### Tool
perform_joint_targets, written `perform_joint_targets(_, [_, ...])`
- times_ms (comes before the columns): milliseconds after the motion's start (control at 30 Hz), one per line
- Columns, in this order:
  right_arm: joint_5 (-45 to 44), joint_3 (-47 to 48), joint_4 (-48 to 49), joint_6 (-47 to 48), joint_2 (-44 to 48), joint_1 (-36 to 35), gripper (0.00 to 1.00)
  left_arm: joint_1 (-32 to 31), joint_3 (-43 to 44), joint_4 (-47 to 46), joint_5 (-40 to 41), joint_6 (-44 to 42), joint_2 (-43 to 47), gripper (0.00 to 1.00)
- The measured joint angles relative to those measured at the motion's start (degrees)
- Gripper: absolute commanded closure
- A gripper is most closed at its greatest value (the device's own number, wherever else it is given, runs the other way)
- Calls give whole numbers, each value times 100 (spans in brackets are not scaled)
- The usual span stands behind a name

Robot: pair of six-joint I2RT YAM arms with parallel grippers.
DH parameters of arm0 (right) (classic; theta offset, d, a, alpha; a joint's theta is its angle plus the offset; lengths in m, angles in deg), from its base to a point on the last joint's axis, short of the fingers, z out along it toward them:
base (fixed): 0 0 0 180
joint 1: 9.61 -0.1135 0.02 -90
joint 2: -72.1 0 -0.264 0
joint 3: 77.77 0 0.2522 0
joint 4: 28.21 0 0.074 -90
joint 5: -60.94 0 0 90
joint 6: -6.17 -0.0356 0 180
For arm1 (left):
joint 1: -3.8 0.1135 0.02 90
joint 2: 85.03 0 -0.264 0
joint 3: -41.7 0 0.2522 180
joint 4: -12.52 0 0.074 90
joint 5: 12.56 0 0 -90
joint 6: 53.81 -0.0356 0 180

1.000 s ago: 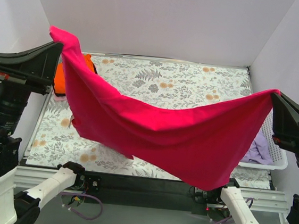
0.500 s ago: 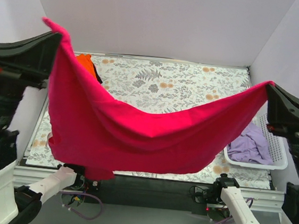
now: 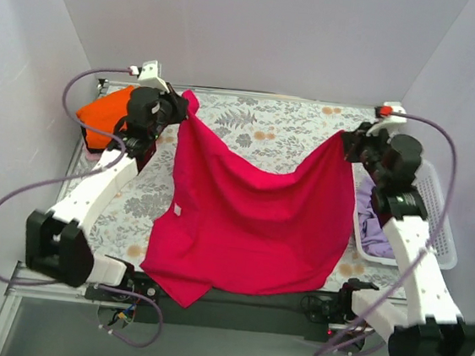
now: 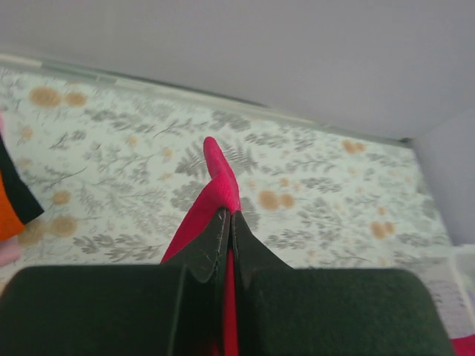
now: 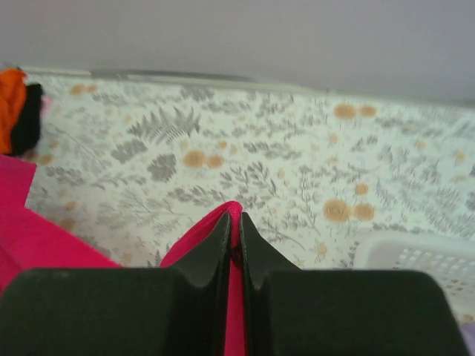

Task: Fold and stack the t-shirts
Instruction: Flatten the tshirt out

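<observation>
A crimson-magenta t-shirt [image 3: 246, 221] hangs spread between both arms over the flowered table, its lower hem draped past the near edge. My left gripper [image 3: 183, 107] is shut on its upper left corner; a red tip of the crimson-magenta t-shirt [image 4: 217, 169] pokes out past the left gripper [image 4: 228, 216]. My right gripper [image 3: 347, 143] is shut on the upper right corner, red cloth of the crimson-magenta t-shirt [image 5: 194, 236] showing between and beside the jaws of the right gripper [image 5: 233, 217]. An orange t-shirt [image 3: 101, 116] lies at the far left. A lavender t-shirt [image 3: 374, 231] sits in the basket.
A white lattice basket [image 3: 436, 224] stands at the table's right edge, also in the right wrist view as the white lattice basket [image 5: 415, 259]. White walls close the table on three sides. The orange t-shirt [image 5: 10, 104] shows at the far left of the right wrist view.
Both arms have swung from high near the camera down and away to the far side of the table, carrying the crimson shirt. Its hem now hangs lower over the near edge.
</observation>
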Motion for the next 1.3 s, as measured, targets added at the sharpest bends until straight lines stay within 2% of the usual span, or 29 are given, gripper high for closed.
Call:
perform_joint_targets(133, [-153, -127, 459, -63, -1456, 26, 99, 337, -17, -616, 70, -74, -1486, 100])
perform_joint_targets(267, [-323, 105, 809, -90, -2625, 68, 99, 511, 315, -938, 118, -179, -2586, 100])
perform_joint_targets(467, [-688, 240, 1342, -109, -3077, 129, 99, 597, 382, -1943, 160, -326, -2822, 100])
perform_joint_targets(600, [-745, 706, 1652, -116, -3556, 221, 99, 634, 1259, -1963, 238, -402, -3241, 100])
perform_joint_targets(633, [-734, 859, 1707, -125, -3751, 238, 99, 651, 1486, -1956, 260, -413, -3388, 91])
perform_joint_targets(667, [-726, 1005, 1742, -129, -3945, 245, 99, 678, 1775, -1915, 306, -439, -3613, 69])
perform_joint_targets(700, [-726, 1152, 1751, -133, -4148, 267, 88, 704, 2013, -1832, 354, -481, -3805, 52])
perform_joint_targets(767, [-750, 1416, 1687, -173, -4520, 289, 59, 754, 2463, -1515, 459, -498, -4216, 15])
perform_joint_targets(800, [-780, 1596, 1582, -199, -4725, 304, 39, 776, 2673, -1360, 516, -514, -4426, 8])
perform_joint_targets(900, [-922, 1873, 1392, -164, -5101, 317, 8, 811, 2822, -922, 627, -476, -4728, 8])
perform_joint_targets(1067, [-1021, 1823, 1141, -79, -4964, 317, 8, 826, 2726, -422, 699, -492, -4625, 7])
perform_joint_targets(1300, [-796, 1145, 1296, 57, -3816, 138, 9, 566, 1781, -498, 662, -474, -3517, 7])
